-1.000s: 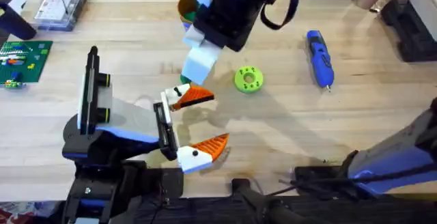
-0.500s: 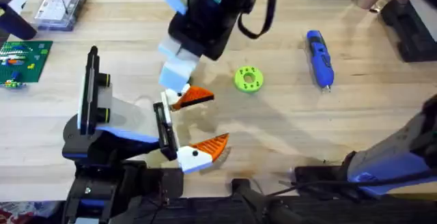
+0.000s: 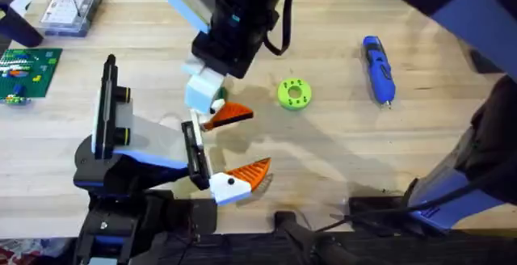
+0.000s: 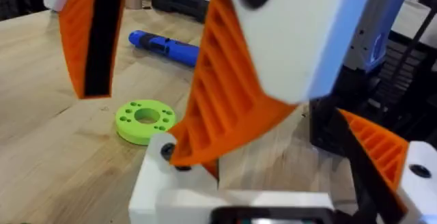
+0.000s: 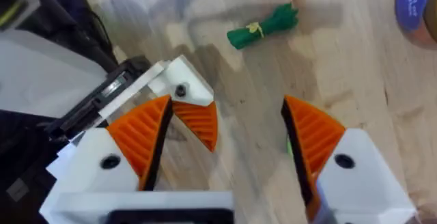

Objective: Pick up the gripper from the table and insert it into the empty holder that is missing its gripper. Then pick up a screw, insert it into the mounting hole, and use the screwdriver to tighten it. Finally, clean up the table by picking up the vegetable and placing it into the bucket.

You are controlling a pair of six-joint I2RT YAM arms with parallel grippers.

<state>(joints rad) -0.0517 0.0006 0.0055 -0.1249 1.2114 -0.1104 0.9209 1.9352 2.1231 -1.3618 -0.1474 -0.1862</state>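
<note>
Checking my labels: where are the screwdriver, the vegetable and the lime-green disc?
screwdriver (image 3: 378, 69): overhead view, middle of its blue body.
vegetable (image 5: 263, 27): right wrist view, on the green bundle near its tie.
lime-green disc (image 3: 294, 94): overhead view, on its ring face.

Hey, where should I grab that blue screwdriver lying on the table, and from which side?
Take the screwdriver around the middle of its blue barrel, coming straight down from above. It lies flat on the table with bare wood along both long sides, so fingers can close across its narrow width. The silver tip end looks too thin to hold.
</note>
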